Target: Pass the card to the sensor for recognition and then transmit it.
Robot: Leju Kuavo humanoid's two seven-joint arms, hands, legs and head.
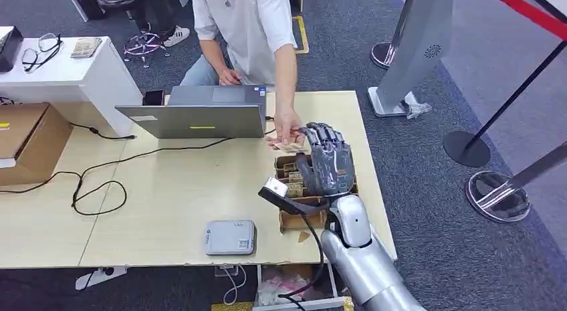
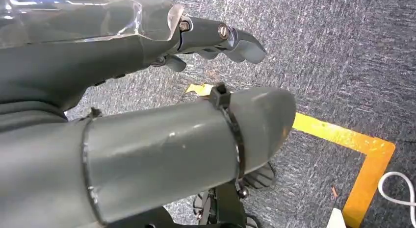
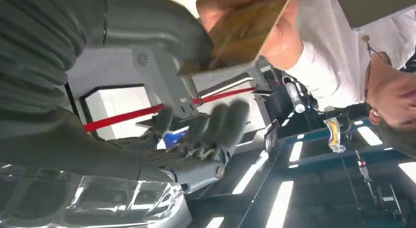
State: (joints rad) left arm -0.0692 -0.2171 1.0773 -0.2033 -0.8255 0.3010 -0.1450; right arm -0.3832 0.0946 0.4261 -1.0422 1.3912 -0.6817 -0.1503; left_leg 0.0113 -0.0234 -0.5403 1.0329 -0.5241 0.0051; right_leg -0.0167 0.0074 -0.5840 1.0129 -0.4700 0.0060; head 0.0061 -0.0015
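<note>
Our right hand (image 1: 327, 160) reaches forward over the bench (image 1: 180, 190), fingers extended and spread. At its fingertips sits the card (image 1: 291, 147), which a person's hand (image 1: 286, 129) also grips from the far side. In the right wrist view the card (image 3: 240, 32) lies between our thumb and that person's hand; we cannot tell whether we are clamped on it. We judge the card light, thin, stiff and slick, best pinched by its near edge. Beneath the hand stands a box (image 1: 294, 190) of cards. Nearer us lies the sensor (image 1: 229, 237). Our left hand (image 2: 147, 90) hangs over carpet, holding nothing.
</note>
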